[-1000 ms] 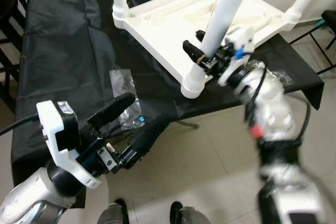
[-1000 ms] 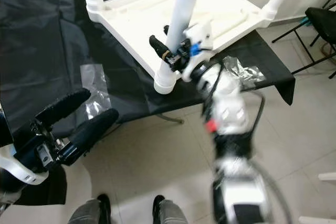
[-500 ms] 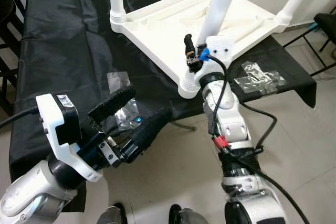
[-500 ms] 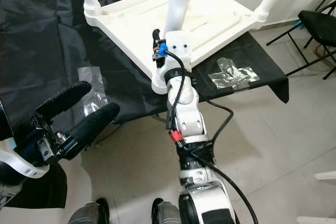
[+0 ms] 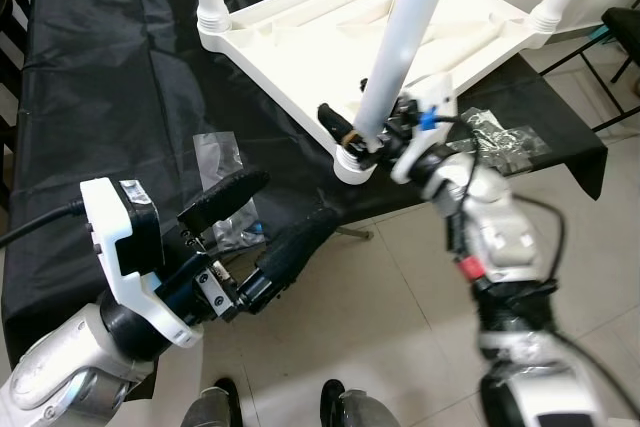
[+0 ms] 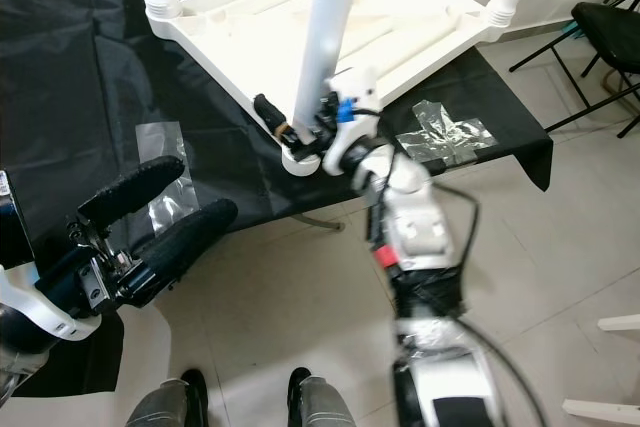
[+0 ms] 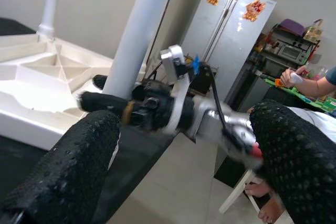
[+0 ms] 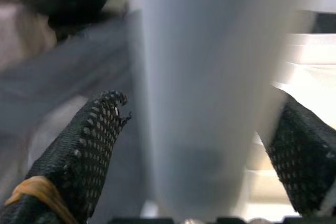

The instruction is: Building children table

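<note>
- The right tool (image 5: 358, 132) has its two black fingers set on either side of the white table leg (image 5: 400, 42), low down near the socket; they look open around it, though motion blur in the right wrist view leaves true contact unsure.
- The left tool (image 5: 262, 230) hangs open and idle over the near edge of the tabletop (image 5: 100, 97), holding nothing.
- The leg is a smooth, rigid plastic tube, probably light and slippery, so a low grip close to the corner socket (image 5: 350, 162) seems best for steering it.
- The children's table (image 5: 330, 37) lies upside down on the black-draped tabletop, pale cream with a ribbed underside; other legs stand up from its corners.
- Clear plastic bags (image 5: 222, 162) lie just beside it.
</note>
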Controlling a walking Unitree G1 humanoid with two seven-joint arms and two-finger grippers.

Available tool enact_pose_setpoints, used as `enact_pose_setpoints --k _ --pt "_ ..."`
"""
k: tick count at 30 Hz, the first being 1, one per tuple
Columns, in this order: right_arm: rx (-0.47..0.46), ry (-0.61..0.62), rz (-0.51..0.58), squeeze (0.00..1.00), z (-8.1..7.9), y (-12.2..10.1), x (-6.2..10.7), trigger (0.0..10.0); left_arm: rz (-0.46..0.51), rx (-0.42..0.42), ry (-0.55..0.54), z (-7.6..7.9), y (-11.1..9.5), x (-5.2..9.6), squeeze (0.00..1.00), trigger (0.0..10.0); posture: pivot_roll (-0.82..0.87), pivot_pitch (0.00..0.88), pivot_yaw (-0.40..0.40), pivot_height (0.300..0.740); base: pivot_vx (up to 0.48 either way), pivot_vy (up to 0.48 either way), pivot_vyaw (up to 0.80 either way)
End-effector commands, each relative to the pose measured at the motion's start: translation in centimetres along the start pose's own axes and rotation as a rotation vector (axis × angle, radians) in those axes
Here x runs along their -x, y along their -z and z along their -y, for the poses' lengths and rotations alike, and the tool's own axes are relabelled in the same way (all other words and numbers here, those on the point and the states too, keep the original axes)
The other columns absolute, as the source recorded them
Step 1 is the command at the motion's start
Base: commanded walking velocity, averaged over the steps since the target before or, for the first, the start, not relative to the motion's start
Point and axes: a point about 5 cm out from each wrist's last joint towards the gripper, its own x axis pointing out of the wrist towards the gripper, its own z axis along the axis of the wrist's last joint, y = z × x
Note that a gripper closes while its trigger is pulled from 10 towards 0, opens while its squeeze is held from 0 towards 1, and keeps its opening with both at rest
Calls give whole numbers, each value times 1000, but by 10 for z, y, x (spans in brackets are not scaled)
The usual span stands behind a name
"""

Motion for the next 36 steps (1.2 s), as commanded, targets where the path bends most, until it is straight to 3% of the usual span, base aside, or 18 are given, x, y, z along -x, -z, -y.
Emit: enact_pose_setpoints --k 1,6,8,22,23,27,32,36 --pt "2 -109 -34 1000 1 9 3 10000 -24 -5 9 6 0 3 0 10000 111 329 -107 740 0 0 0" --pt "36 -196 -90 980 16 7 4 10000 -31 -16 -29 6 -3 7 0 10000 141 359 -112 740 0 0 0" --pt "43 -236 -96 0 24 0 -2 10000 -40 -30 -61 5 -5 10 0 10000 159 370 -116 740 0 0 0" --pt "104 -549 -126 0 13 -19 -19 10000 -26 -51 -97 4 -11 10 0 10000 194 380 -132 740 0 0 0" --pt "112 -567 -129 0 13 -22 -22 0 -27 -49 -96 3 -11 10 0 10000 189 386 -129 740 0 0 0" --pt "123 -568 -131 0 14 -24 -23 0 -30 -48 -96 3 -11 10 0 10000 187 387 -128 740 0 0 0" --pt "137 -467 -117 0 20 -20 -20 0 -40 -44 -100 2 -12 13 0 10000 154 386 -121 740 0 0 0" --pt "123 -362 -82 0 9 -4 -11 0 -42 -38 -88 4 -11 12 0 10000 140 376 -119 740 0 0 0"
